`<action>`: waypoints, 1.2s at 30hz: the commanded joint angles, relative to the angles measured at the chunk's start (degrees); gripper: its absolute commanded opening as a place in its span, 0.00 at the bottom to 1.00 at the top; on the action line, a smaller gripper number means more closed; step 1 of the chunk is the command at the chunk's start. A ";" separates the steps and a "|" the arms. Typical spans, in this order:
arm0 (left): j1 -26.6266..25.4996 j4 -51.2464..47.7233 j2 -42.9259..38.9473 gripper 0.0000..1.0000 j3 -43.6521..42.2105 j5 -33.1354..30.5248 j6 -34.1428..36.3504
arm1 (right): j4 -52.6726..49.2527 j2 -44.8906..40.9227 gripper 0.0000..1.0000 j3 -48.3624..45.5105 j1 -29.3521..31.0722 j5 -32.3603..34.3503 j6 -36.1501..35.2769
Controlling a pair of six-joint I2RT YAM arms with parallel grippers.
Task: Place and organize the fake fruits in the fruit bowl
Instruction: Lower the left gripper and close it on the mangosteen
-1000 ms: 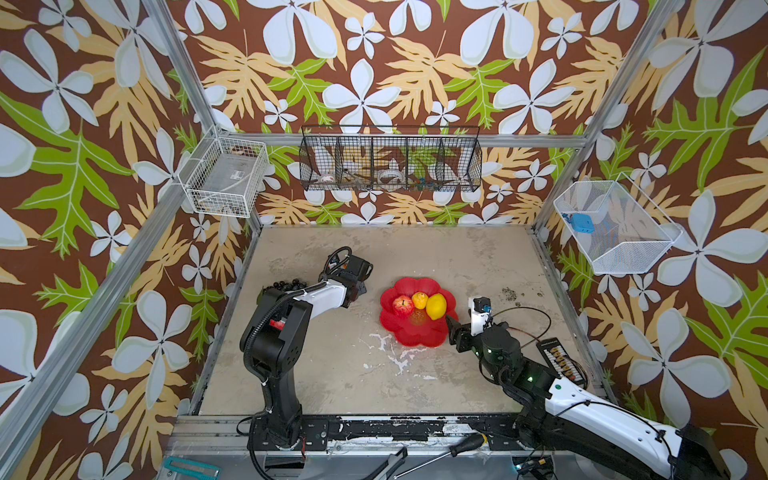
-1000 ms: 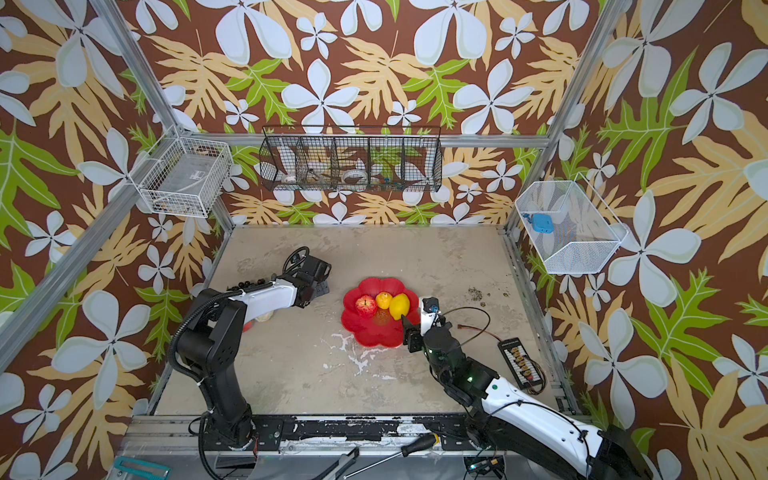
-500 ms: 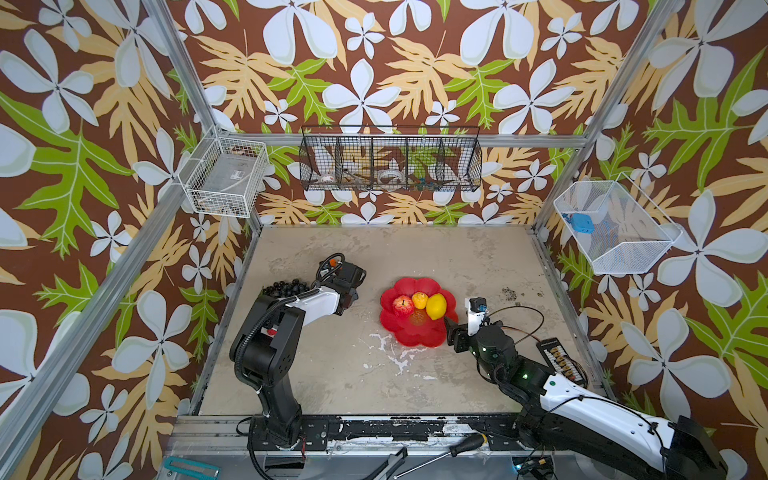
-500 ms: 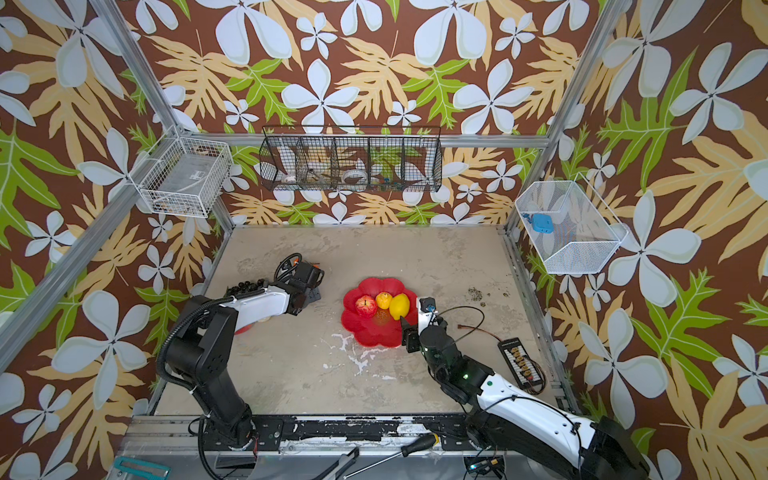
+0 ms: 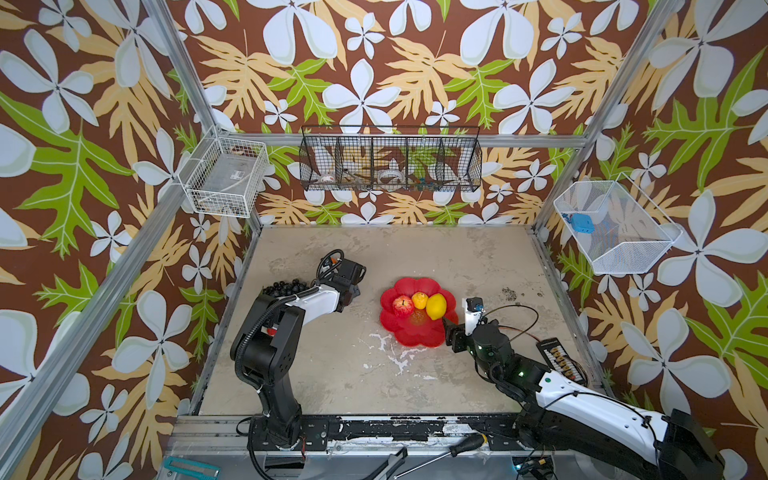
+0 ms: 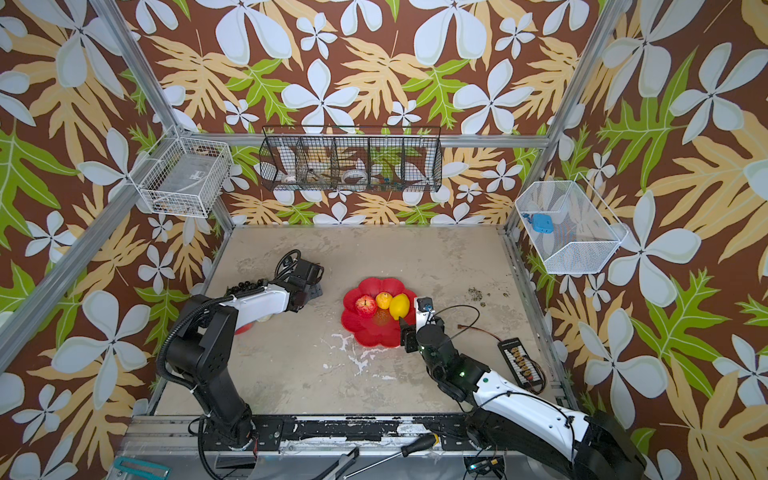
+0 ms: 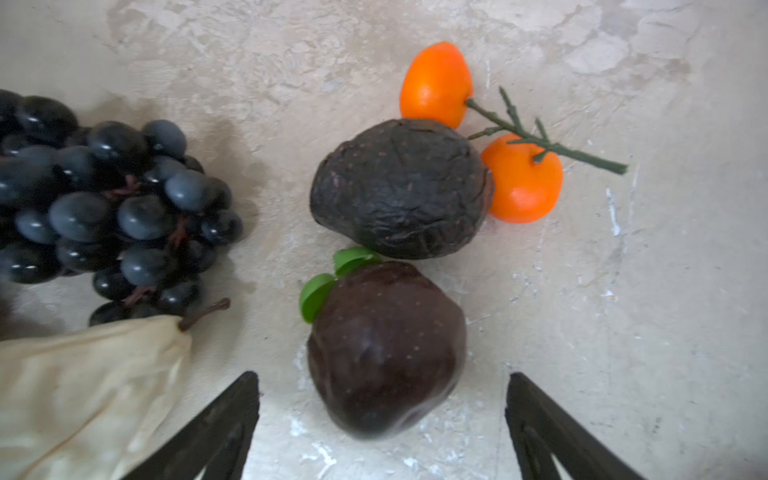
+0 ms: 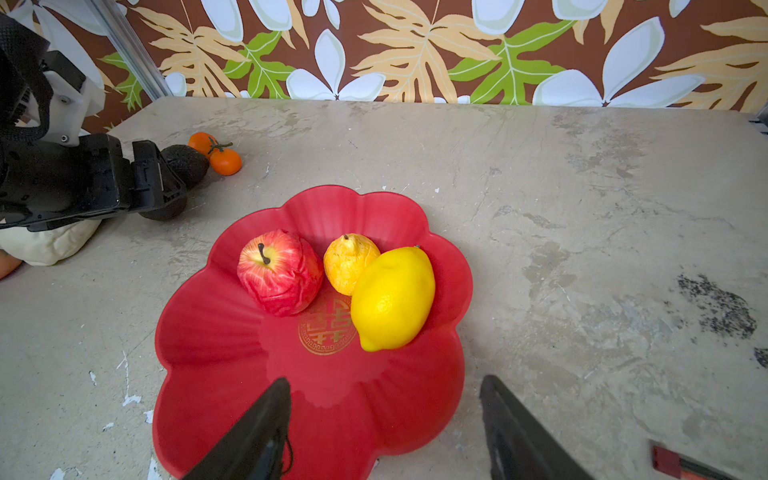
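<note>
The fruit bowl (image 5: 415, 336) (image 6: 376, 334) (image 8: 224, 332), a red scalloped dish, holds a red apple (image 8: 278, 272), a small yellow pear (image 8: 349, 262) and a lemon (image 8: 392, 297). Left of the bowl, my left gripper (image 7: 382, 376) (image 5: 347, 282) is open, its jaws standing apart on either side of a dark brown fruit with green leaves. Beyond it lie an avocado (image 7: 401, 187) and two stemmed oranges (image 7: 521, 180). To the side lie a black grape bunch (image 7: 104, 203) (image 5: 286, 287) and a cream lumpy piece (image 7: 83, 386). My right gripper (image 8: 385, 379) (image 5: 451, 328) hangs open over the bowl's near rim.
Wire baskets hang on the back wall (image 5: 390, 164), the left wall (image 5: 226, 178) and the right wall (image 5: 615, 228). A black device with a cable (image 5: 561, 361) lies right of my right arm. A screwdriver (image 5: 461, 446) rests on the front rail.
My left gripper has shifted a little toward the near side over the loose fruits, and the grape bunch now shows behind its arm. The right arm has barely moved.
</note>
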 commanded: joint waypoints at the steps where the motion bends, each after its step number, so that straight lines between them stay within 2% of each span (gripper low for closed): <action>1: 0.05 -0.10 1.40 0.96 1.33 1.07 0.07 | 1.44 0.41 0.71 0.50 -0.03 0.39 0.30; 3: 0.12 -0.83 2.90 0.97 2.66 0.58 0.29 | 1.55 0.63 0.71 0.56 -0.02 0.25 0.30; 10: 0.39 -1.29 5.12 0.88 4.41 -1.96 1.09 | 1.53 0.68 0.71 0.58 -0.03 0.47 0.15; 15: 1.54 -1.77 6.10 0.76 5.03 -2.20 2.09 | 1.78 1.03 0.71 0.65 -0.03 0.29 0.16; 25: 1.72 -1.44 4.06 0.76 2.49 -2.99 2.36 | 1.86 1.78 0.71 0.84 -0.01 0.47 0.17; 36: 1.66 1.69 0.83 0.57 -0.77 0.18 2.95 | 1.64 2.04 0.71 0.91 -0.03 0.60 0.22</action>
